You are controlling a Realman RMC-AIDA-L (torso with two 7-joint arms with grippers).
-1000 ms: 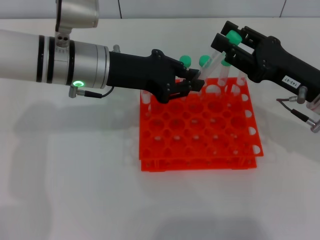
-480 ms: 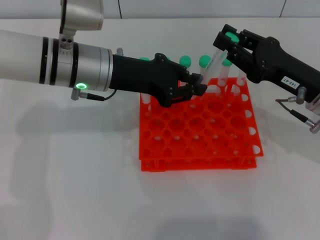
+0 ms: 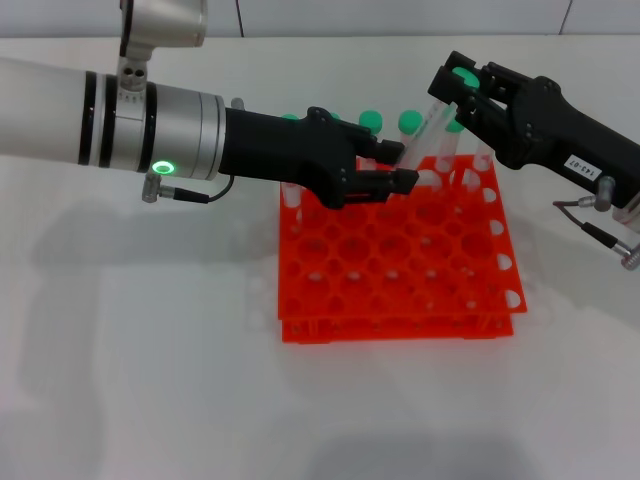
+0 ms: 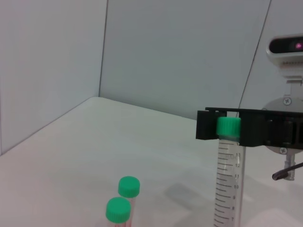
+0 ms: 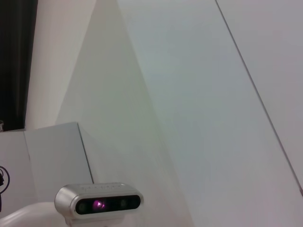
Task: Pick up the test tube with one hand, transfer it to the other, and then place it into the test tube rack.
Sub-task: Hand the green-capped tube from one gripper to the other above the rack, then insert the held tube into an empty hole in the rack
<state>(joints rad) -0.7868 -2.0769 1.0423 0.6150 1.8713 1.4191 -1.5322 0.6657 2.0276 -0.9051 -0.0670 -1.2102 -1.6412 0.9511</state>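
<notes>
**Handover still finishing; tube held over rack by the labelled claw**

White surface [image 3: 150, 380] carries the test tube rack [image 3: 400, 265], orange-red, two-tiered, grid of round holes, with green-capped tubes standing along its far row.

Left claw [image 3: 400, 170], unlabelled, on the arm with the green light, lies low over the far rows of the rack. Its fingers are apart and opening; the tube's lower end is still between them.

Right claw [image 3: 455, 85], with the white label, is above the rack's far right corner, closed on the test tube [image 3: 432, 120] at the green cap. The left wrist view confirms it: the black fingers [image 4: 207, 124] clamp either side of the cap.

Tube: slim, clear, printed graduation marks down the wall, apparently empty. It hangs tilted, lower end towards the rack's far rows, not yet in a hole.

Judgement, step in hand: finishing the handover. To do it well, clear the left claw from the tube first; then, for the placing, bring the tube upright, centre its tip over a free hole away from the standing tubes, lower straight, then release.
</notes>
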